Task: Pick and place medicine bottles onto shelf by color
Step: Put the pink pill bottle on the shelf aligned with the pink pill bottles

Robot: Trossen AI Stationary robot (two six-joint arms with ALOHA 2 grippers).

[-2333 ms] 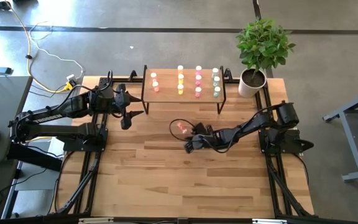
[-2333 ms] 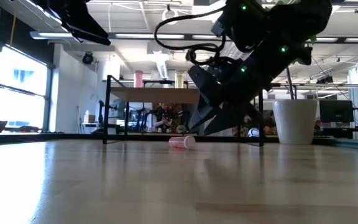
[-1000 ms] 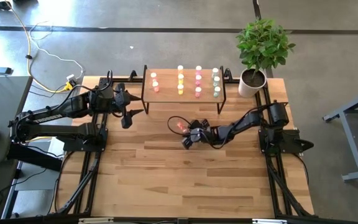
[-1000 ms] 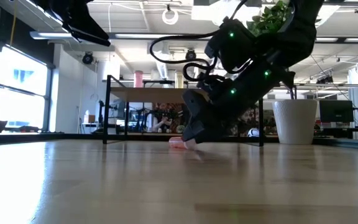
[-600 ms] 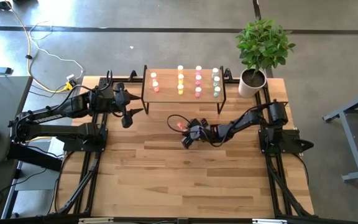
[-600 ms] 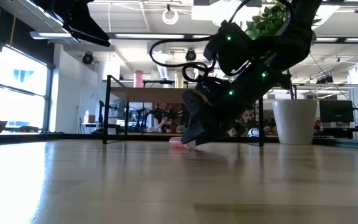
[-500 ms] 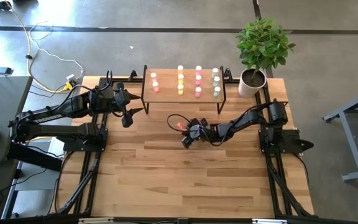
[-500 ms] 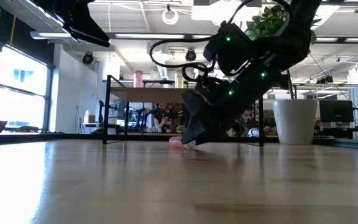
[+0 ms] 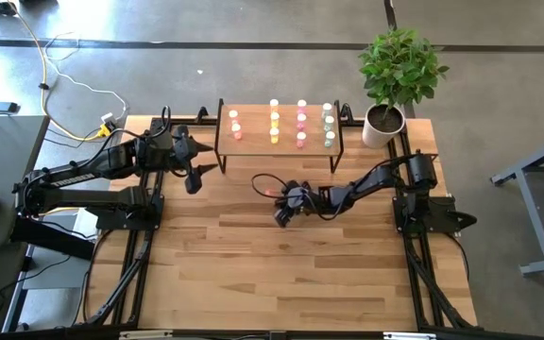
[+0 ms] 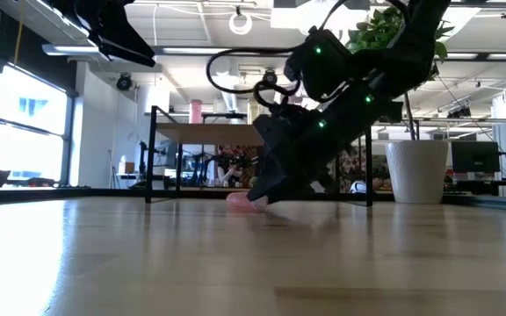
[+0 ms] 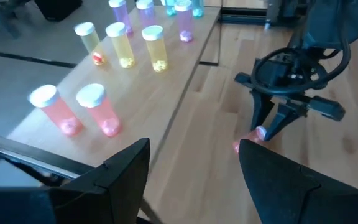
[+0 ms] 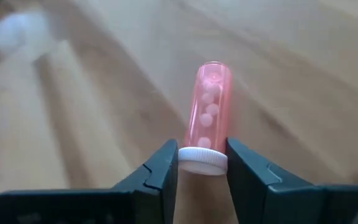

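Observation:
A red-orange medicine bottle with a white cap lies on its side on the table, in front of the shelf. My right gripper is low at the table's middle and is shut on this bottle. On the shelf stand two red bottles and rows of yellow, pink and pale green bottles, all upright on their bases. My left gripper hovers open left of the shelf, and its fingers hold nothing. My right gripper pinches the bottle's white cap between its two fingers, one on each side of the cap. The fingers come slanting down from the table's right and reach only the bottle's cap. The bottle's body points away from them, lying on the tabletop.
A potted plant stands at the table's far right corner, next to the shelf. Bare wooden tabletop stretches from the bottle toward the near edge. The shelf's black legs rise just behind the bottle.
My right gripper has crept toward the table's left, staying low at the table. The red-orange bottle has slid a little leftward along the tabletop with it, still on its side.

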